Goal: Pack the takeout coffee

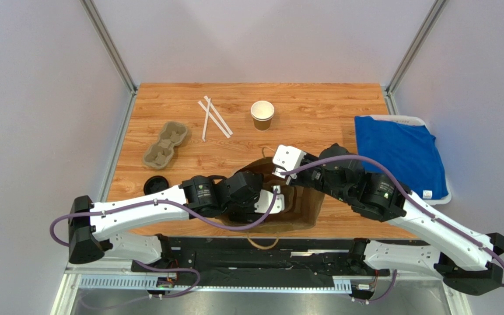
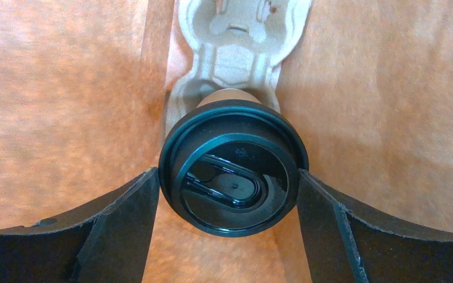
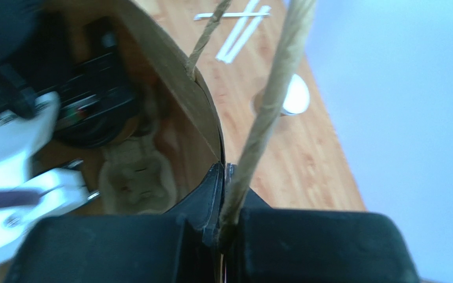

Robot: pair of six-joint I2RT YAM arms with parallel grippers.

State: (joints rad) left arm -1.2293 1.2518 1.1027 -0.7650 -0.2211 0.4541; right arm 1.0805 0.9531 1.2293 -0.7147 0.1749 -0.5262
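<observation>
- Two arms meet at the bag (image 1: 304, 209), which stands at the middle of the table's (image 1: 327, 105) near edge; only the left one reaches inside.
- The coffee (image 2: 233, 171) is in the left gripper inside the bag, over the pulp carrier (image 2: 235, 41) on the bag's floor. From above it is hidden under the left arm.
- The left gripper (image 2: 227, 177) points down on it at a slant: the cup's long axis runs along the gripper's own line, and the black lid (image 2: 211, 132) faces the wrist camera head on.
- Its fingers (image 2: 122, 224) stand wide apart, one on each side of the lid, and look to touch its rim on both sides, so the gripper reads as clamped on the coffee. Whether it bears any weight cannot be told.
- The right gripper (image 3: 226, 227) is pressed together on the bag's far rim, with the twine handle (image 3: 270, 100) running into the pinch, and it holds the mouth wide.
- Judged from this, it stays open whether the coffee is seated yet; if it is not, the move ahead is likely to lower it into the carrier. That turns on the vertical line: the base goes down into a pocket, the fingers part sideways off the lid, then rise straight along the cup's axis through the mouth. A tilt or sideways drag could tip the cup from its pocket or catch the paper wall.
- The left arm is the nearer one; the right cannot reach the cup while it pinches the rim.
</observation>
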